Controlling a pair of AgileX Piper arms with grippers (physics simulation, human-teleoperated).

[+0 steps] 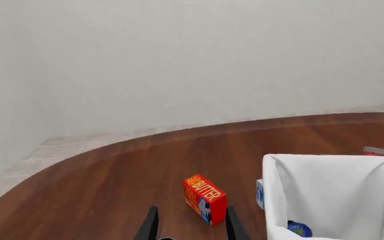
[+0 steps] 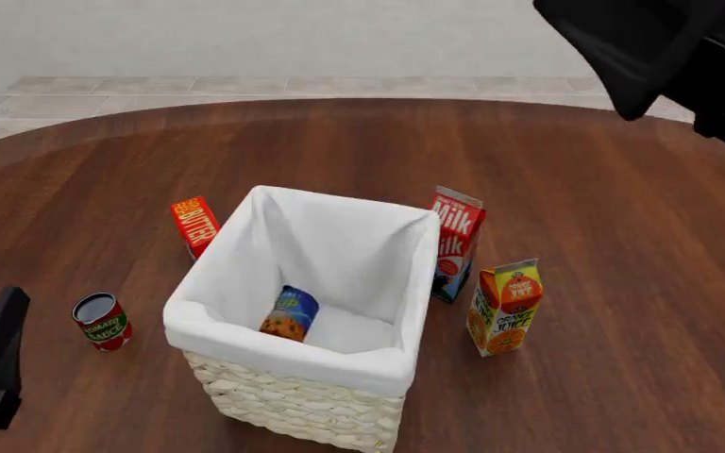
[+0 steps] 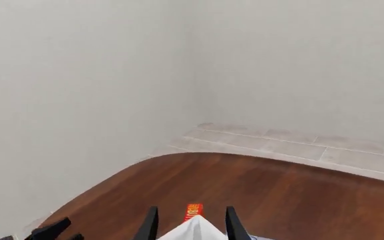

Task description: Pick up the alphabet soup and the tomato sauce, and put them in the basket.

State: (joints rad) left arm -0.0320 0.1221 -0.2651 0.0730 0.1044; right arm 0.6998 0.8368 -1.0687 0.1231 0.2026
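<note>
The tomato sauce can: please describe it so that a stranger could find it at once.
Start from the big white-lined basket in the middle of the table. To its left stands the tomato sauce, upright and alone. It is the only round can outside the basket; the butter box beyond it is rectangular.

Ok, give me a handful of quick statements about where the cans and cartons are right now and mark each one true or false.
1. The alphabet soup lies inside the basket. True.
2. The tomato sauce is in the basket too. False: it stands on the table to the basket's left.
3. The left gripper holds a can. False: its fingers are apart with nothing between them.
4. The milk carton stands upright beside the basket. True.
5. The orange juice carton lies flat. False: it stands upright.
</note>
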